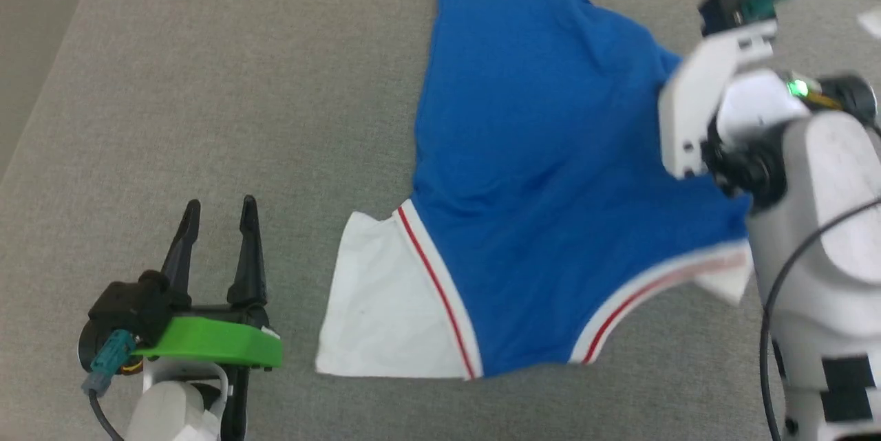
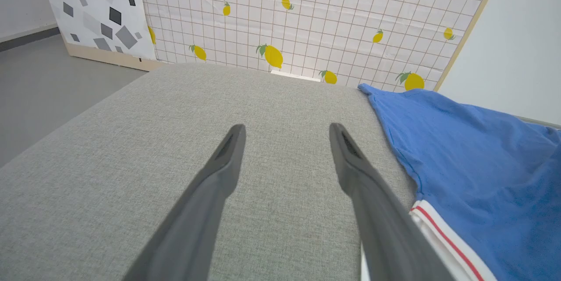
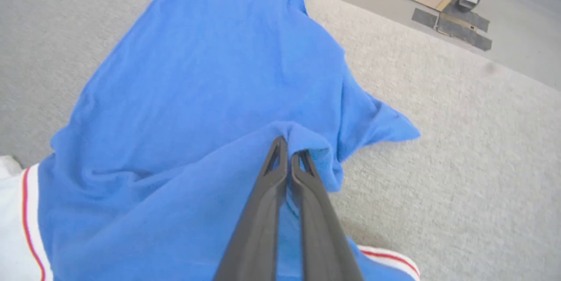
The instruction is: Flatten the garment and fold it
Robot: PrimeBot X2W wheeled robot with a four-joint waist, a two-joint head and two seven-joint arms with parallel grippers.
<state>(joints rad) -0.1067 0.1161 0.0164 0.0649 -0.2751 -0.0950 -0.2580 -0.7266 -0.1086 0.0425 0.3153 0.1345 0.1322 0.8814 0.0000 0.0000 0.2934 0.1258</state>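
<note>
The garment (image 1: 544,173) is a royal-blue jersey with white sleeves and red-and-white trim, lying on the grey padded table (image 1: 206,117) with its plain side up. One white sleeve (image 1: 385,303) lies flat at the near left. My right gripper (image 3: 289,147) is shut on a raised fold of the blue cloth (image 3: 302,134) near the garment's right edge; in the head view its fingers are hidden behind the white wrist (image 1: 716,111). My left gripper (image 1: 220,210) hovers open above bare table left of the garment (image 2: 473,162), fingers (image 2: 228,149) apart and holding nothing.
A lemon-patterned grid panel (image 2: 307,18) and a panel with grey shapes (image 2: 96,9) stand beyond the table's far edge. Grey floor (image 2: 44,79) lies past the table's left side. A wooden frame foot (image 3: 456,13) stands on the floor to the far right.
</note>
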